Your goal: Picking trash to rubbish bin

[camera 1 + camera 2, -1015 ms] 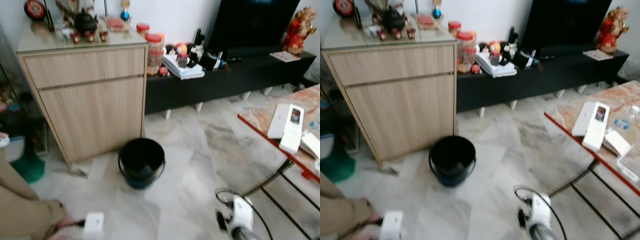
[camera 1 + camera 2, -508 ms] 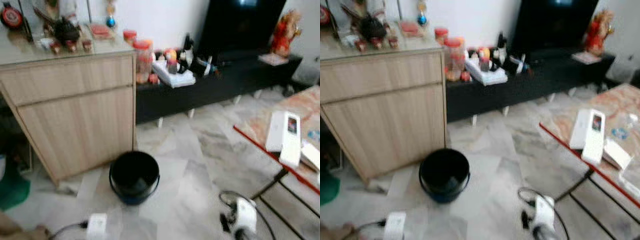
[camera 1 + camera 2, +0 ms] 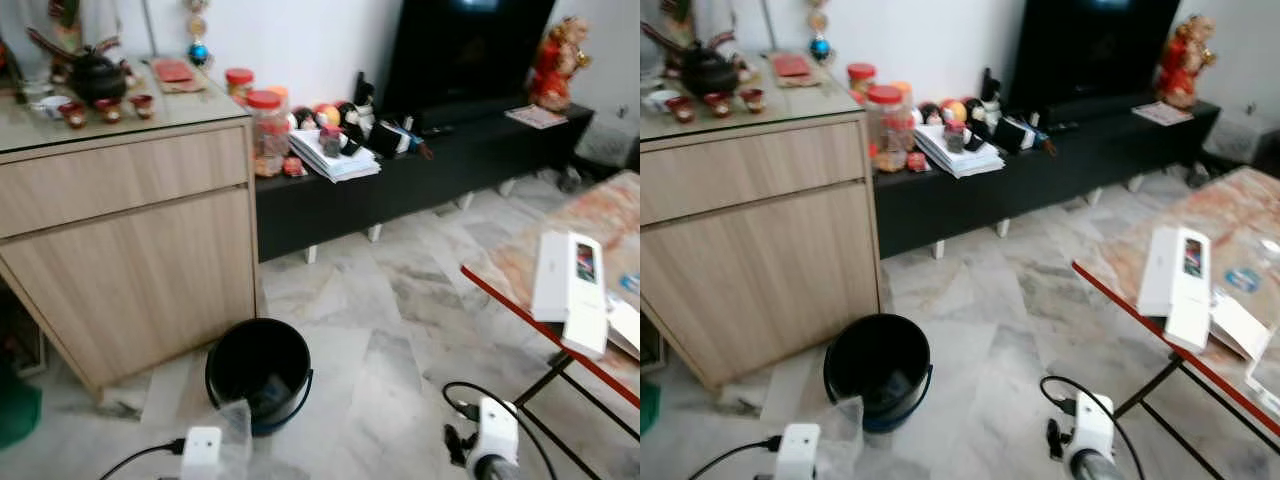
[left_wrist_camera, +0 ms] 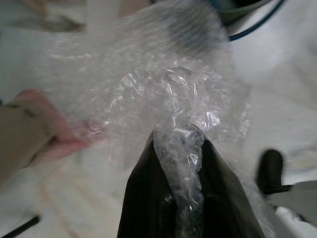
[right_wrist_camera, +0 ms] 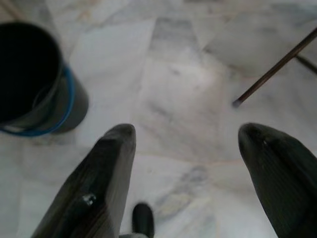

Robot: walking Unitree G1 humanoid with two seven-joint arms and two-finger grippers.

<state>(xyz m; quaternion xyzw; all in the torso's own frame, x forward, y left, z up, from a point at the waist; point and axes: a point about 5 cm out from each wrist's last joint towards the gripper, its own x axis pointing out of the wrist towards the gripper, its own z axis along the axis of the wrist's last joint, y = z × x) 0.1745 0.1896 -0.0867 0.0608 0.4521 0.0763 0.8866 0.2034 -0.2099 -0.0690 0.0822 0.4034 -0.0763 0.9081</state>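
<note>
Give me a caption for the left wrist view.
Left gripper clamps crumpled bubble wrap, a person's foot alongside.

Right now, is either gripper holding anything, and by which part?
The left gripper is shut on a bunched fold of the clear bubble wrap, near its edge. The right gripper is open over the floor, holding nothing.

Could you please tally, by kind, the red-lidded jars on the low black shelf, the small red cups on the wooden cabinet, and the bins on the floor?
Red-lidded jars: 2
Small red cups: 3
Black bin: 1
Total: 6
</note>
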